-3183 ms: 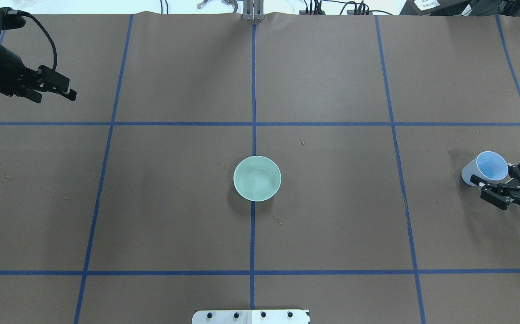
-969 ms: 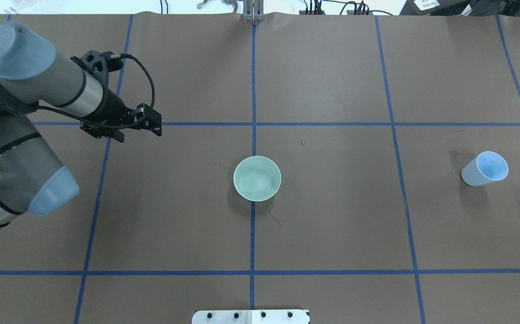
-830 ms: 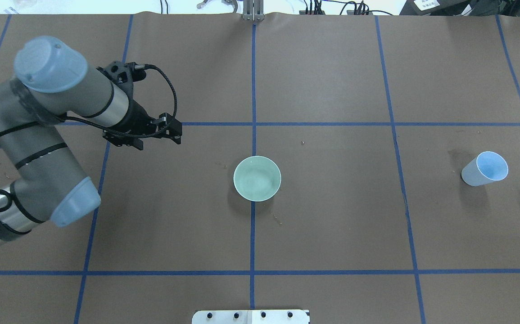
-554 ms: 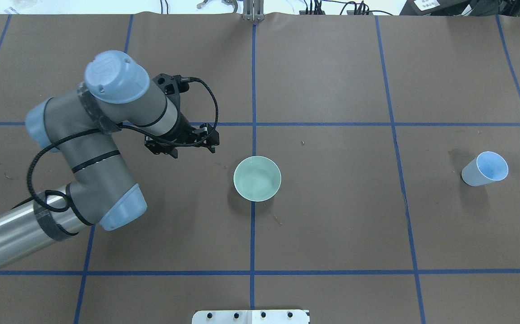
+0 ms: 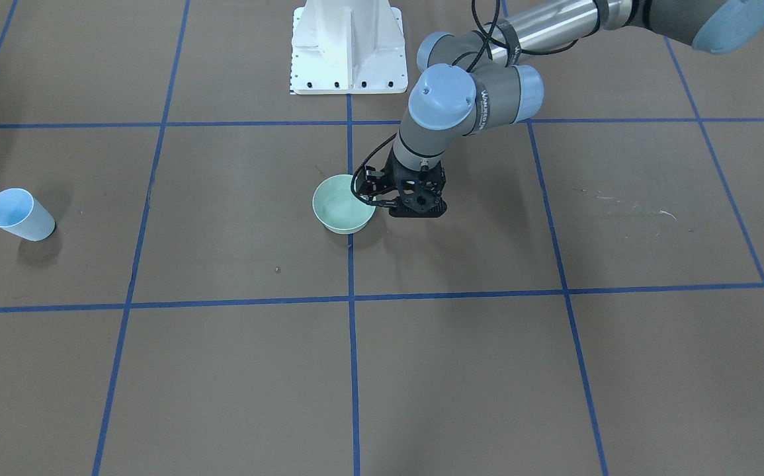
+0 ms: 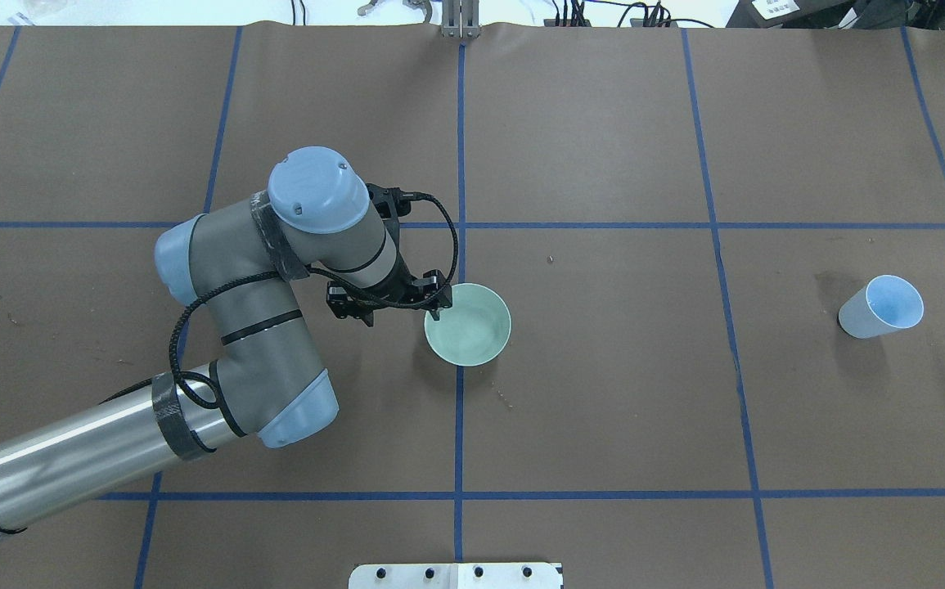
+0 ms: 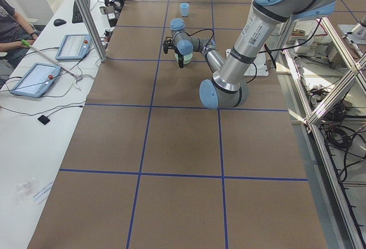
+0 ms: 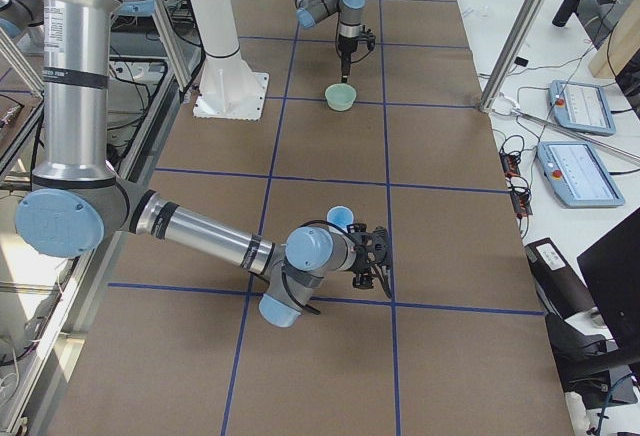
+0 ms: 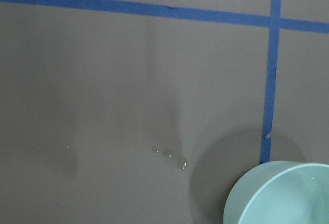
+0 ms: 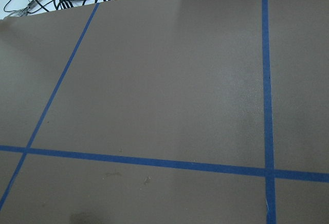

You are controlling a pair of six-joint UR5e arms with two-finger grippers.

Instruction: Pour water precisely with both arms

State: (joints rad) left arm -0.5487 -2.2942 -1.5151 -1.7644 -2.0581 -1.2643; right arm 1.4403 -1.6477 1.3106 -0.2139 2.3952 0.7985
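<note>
A pale green bowl (image 6: 472, 327) stands at the table's middle, also in the front view (image 5: 339, 211) and at the left wrist view's lower right (image 9: 280, 196). I see only a faint sheen of water inside. My left gripper (image 6: 437, 304) hangs at the bowl's left rim, jaws apart, and holds nothing; it also shows in the front view (image 5: 372, 195). A light blue cup (image 6: 881, 307) stands alone at the far right. My right gripper (image 8: 378, 256) shows in the right side view, beside the cup (image 8: 340, 218), and at the left side view's top edge; I cannot tell its state.
A few water drops (image 9: 182, 162) lie on the brown paper left of the bowl. The white pedestal (image 5: 348, 46) stands at the robot's edge. Blue tape lines cross the table. An operator (image 7: 11, 29) sits at a side desk with tablets.
My left arm swept in from the far left to the bowl's left rim. My right gripper, at the blue cup 3.2 s ago, has left the overhead view; the cup stays put.
</note>
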